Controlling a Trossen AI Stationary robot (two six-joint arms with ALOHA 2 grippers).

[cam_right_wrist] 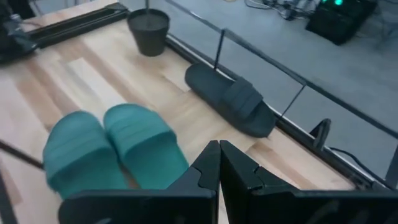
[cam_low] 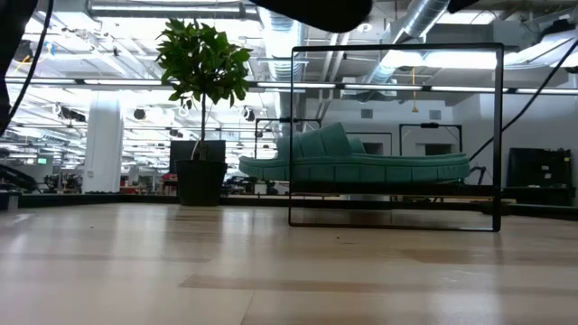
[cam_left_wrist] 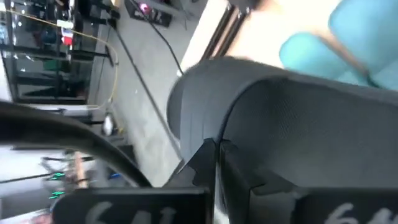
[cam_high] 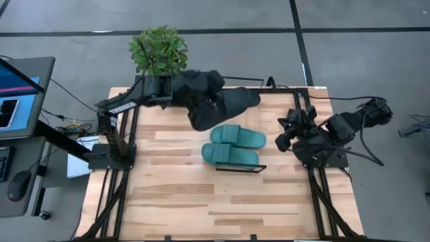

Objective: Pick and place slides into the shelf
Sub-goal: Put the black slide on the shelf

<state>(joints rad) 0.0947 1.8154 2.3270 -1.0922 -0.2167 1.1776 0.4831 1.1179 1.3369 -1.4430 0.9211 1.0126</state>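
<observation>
Potted plant (cam_high: pixel 158 50) behind left-arm-held black slide (cam_high: pixel 236 101), teal slides (cam_high: pixel 235 145) nearby

table (cam_high: pixel 175 202): light wood | on it: shelf (cam_high: pixel 240 167) bearing two teal slides (cam_high: pixel 235 145); potted plant (cam_high: pixel 158 50) at far edge

— What do we have besides the job's own items?

— We see a potted plant (cam_high: pixel 158 50) at the far edge of the pale wood surface (cam_high: pixel 175 195), its dark pot (cam_right_wrist: pixel 149 31) standing upright.

— And off the surface?

— To the left we make out a monitor (cam_high: pixel 17 87), a keyboard's edge and a mouse (cam_high: pixel 20 185). Grey floor (cam_high: pixel 376 60) surrounds us; across the room we see ceiling ducts (cam_low: pixel 424 23) and strip lights.
</observation>
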